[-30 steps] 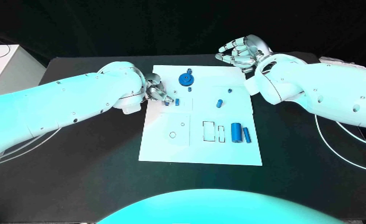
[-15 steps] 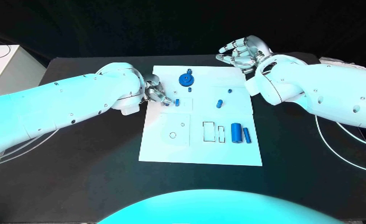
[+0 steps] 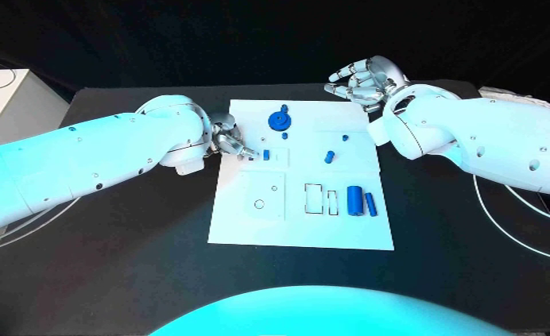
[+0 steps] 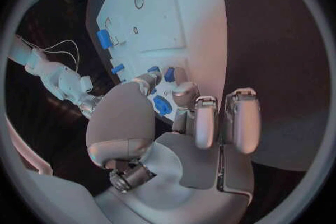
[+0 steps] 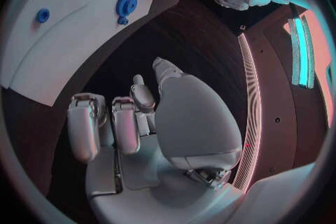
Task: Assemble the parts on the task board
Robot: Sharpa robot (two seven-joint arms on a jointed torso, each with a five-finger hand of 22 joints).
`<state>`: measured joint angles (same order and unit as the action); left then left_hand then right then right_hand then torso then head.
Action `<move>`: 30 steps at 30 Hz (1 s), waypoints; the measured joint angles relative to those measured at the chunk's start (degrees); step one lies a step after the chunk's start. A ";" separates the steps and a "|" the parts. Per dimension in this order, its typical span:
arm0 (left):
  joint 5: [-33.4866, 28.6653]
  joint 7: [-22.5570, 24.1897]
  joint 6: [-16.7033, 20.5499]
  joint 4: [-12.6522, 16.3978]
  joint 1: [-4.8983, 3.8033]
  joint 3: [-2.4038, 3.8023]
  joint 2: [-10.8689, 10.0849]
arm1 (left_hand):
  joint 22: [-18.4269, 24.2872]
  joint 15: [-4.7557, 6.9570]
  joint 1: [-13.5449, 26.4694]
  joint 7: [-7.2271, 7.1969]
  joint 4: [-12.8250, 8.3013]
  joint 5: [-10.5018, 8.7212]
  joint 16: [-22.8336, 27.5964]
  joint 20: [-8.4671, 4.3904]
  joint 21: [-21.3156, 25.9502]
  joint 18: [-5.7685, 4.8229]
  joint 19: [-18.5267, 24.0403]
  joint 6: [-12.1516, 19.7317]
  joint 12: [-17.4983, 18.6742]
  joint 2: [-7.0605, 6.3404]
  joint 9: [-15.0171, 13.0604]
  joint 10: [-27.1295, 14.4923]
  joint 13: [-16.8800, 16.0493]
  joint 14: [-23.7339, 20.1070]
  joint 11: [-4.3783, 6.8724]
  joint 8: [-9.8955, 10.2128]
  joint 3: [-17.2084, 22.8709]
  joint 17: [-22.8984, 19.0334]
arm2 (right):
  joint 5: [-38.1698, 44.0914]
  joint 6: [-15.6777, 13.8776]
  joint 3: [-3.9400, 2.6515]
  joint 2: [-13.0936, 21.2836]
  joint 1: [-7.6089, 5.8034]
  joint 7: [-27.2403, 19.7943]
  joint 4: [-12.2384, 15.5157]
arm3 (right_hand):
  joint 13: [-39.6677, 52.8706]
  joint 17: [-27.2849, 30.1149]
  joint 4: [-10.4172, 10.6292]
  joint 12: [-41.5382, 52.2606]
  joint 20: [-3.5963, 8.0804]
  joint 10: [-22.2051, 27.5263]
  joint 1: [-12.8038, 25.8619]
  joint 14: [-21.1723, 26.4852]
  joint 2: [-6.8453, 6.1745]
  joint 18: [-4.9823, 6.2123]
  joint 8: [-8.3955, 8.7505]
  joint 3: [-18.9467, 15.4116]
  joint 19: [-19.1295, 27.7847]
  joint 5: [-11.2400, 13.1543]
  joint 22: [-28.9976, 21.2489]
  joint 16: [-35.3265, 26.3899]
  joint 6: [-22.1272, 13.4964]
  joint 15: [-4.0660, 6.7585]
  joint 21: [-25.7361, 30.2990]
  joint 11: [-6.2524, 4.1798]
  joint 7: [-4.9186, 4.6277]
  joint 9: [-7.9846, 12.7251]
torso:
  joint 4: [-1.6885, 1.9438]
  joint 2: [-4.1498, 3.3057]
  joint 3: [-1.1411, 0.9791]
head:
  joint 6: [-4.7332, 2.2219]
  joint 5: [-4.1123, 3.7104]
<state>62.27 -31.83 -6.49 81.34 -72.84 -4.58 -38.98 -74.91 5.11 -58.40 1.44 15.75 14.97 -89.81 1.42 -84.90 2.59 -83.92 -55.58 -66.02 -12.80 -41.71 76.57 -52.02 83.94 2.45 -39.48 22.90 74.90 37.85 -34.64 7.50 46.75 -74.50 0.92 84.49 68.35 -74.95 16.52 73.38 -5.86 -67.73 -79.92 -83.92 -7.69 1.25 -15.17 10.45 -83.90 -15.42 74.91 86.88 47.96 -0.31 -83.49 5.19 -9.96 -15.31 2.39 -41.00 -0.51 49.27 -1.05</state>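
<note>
I see the small blue part point(image 3: 266, 154) near the left edge of the task board point(image 3: 300, 217), standing upright as far as I can judge, just below the blue gear point(image 3: 279, 120). My left robot hand point(image 3: 230, 142) is right beside this part, fingers bent toward it; whether it already pinches something, I cannot tell. The left wrist view shows blue pieces point(image 4: 162, 105) on the board beyond the fingertips, which the head view shows too. The right robot hand point(image 3: 365, 80) hovers beyond the board's far corner over the bench point(image 3: 126, 264), fingers curled, holding nothing.
</note>
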 measured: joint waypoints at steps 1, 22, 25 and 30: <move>-0.06 0.00 0.01 0.21 0.00 0.17 -0.16 | 0.00 0.00 -0.40 0.09 0.06 0.07 0.00 -0.20 0.00 -0.01 0.20 0.09 0.01 0.40 0.04 -0.22 0.20 0.00 -0.21 0.00 -0.06 0.00 | 0.00 0.00 0.00 0.00 0.01 0.00 -0.01 | 0.00 0.00 0.00 0.00 0.00 0.00 0.00 0.00 0.00 0.00 0.00 0.00 0.00 0.00 0.00 0.00 0.00 0.00 0.00 0.00 0.00 0.00 | 0.00 0.00 -0.01 | -0.01 -0.03; -9.15 9.55 6.22 1.36 -0.17 2.57 -2.60 | 15.32 -5.59 -11.51 6.86 0.17 0.80 11.48 4.18 15.36 4.23 17.47 14.88 15.67 1.67 4.24 -22.39 18.90 -3.99 -6.49 3.47 -2.14 -2.31 | 0.00 -0.01 0.00 0.07 0.18 -0.08 -0.30 | -0.05 0.01 -0.18 0.00 0.00 0.00 0.30 0.00 -0.30 0.00 0.00 0.18 0.00 0.00 -0.01 0.00 0.00 0.00 0.00 0.00 0.00 0.00 | 0.02 -0.06 -0.08 | -0.30 -0.36; -9.77 13.66 8.75 0.58 -0.17 2.57 -2.15 | 23.77 -6.81 -20.86 8.27 -3.36 0.83 17.57 5.72 22.68 6.24 25.38 16.90 19.82 1.62 7.17 -27.67 22.63 -11.74 -8.01 5.19 3.74 -10.55 | -0.01 -0.02 0.00 0.07 0.18 -0.15 -0.36 | -0.77 0.01 -0.18 -0.56 0.00 0.72 0.30 0.00 -0.30 0.00 0.00 0.18 0.00 0.00 0.04 0.00 0.00 0.00 0.00 0.06 0.00 -0.01 | 0.05 -0.04 -0.07 | -0.41 -0.41; -8.50 22.52 13.36 -0.90 -0.19 1.98 0.15 | 27.52 -7.59 -24.71 8.71 -7.98 0.82 22.09 6.59 25.94 7.18 30.56 16.66 23.52 -0.18 11.70 -29.82 27.41 -19.32 -8.72 8.03 10.41 -18.67 | -0.03 -0.05 0.00 0.00 0.18 -0.55 -0.60 | -2.83 0.02 -0.26 -2.23 0.00 2.90 0.30 0.00 -0.30 0.00 0.00 0.57 0.00 0.00 0.04 -0.22 -0.02 0.00 0.77 -0.01 0.01 0.05 | 0.02 -0.06 -0.06 | -0.71 -0.42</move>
<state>53.77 -9.31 6.87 80.44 -73.02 -2.59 -38.83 -47.39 -2.48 -83.12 10.15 7.77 15.80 -67.72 8.01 -58.96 9.77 -53.36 -38.93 -42.50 -12.98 -30.02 46.75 -24.62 64.62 -6.27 -31.45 33.30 56.24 37.82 -34.70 7.50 46.75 -74.31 0.37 83.89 65.52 -74.93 16.26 71.14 -5.86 -64.82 -79.62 -83.92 -7.99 1.25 -15.17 11.02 -83.90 -15.42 74.95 86.65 47.94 -0.30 -82.71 5.18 -9.94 -15.27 2.41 -41.06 -0.57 48.55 -1.48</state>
